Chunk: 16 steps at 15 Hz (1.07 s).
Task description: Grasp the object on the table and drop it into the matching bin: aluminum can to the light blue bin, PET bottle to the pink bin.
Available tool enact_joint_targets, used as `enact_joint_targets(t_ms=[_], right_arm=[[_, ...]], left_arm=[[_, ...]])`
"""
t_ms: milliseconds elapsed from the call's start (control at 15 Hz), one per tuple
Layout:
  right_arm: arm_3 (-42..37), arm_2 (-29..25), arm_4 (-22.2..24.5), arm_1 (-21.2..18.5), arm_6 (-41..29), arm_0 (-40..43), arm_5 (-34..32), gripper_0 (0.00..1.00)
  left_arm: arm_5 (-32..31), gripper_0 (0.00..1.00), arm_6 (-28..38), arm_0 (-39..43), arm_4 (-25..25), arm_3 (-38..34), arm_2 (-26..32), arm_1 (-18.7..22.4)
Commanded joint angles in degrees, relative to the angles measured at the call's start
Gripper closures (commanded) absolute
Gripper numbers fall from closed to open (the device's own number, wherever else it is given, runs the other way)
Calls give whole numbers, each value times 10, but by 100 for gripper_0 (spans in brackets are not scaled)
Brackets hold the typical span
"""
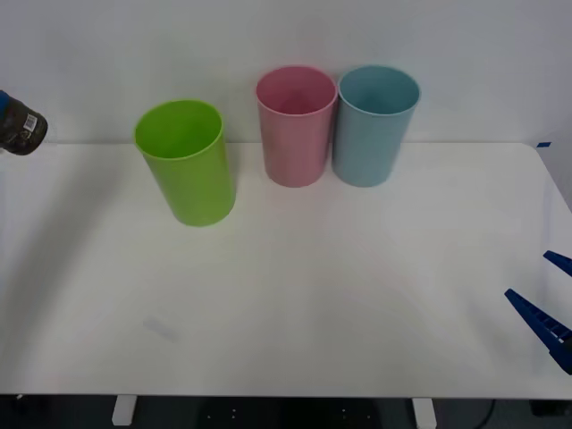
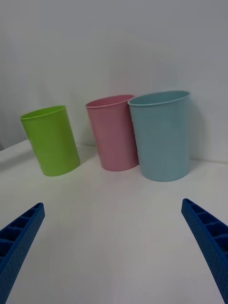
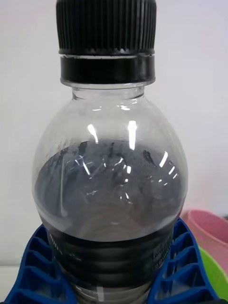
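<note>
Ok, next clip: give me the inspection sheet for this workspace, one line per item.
Surface: white table, bare in the middle.
Job's things: PET bottle, black cap, dark label, held off the table at the far left edge of the front view; pink bin and light blue bin upright, side by side at the back.
Clutter: lime green bin, upright, left of the pink bin, apart from it.
Grippers: left gripper shut on the bottle's body; right gripper open, well above the table's right edge, facing the bins.
Cables: one thin black cable below the table's front edge, at the right.
Surroundings: plain white wall.

Black-capped, dark grey PET bottle [image 3: 110, 190]; pink bin [image 1: 296, 125]; light blue bin [image 1: 375, 124]; lime green bin [image 1: 186, 161]
</note>
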Motion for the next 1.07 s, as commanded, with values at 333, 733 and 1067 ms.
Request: enact_joint_targets(t_ms=[333, 733, 1067], right_arm=[[0, 0, 0, 0, 0, 0, 0, 0], [0, 0, 0, 0, 0, 0, 0, 0], [0, 0, 0, 0, 0, 0, 0, 0]], left_arm=[[81, 100, 20, -117, -13, 2, -91, 10], [113, 100, 37, -247, -26, 50, -213, 7], [113, 100, 38, -369, -58, 159, -282, -35]])
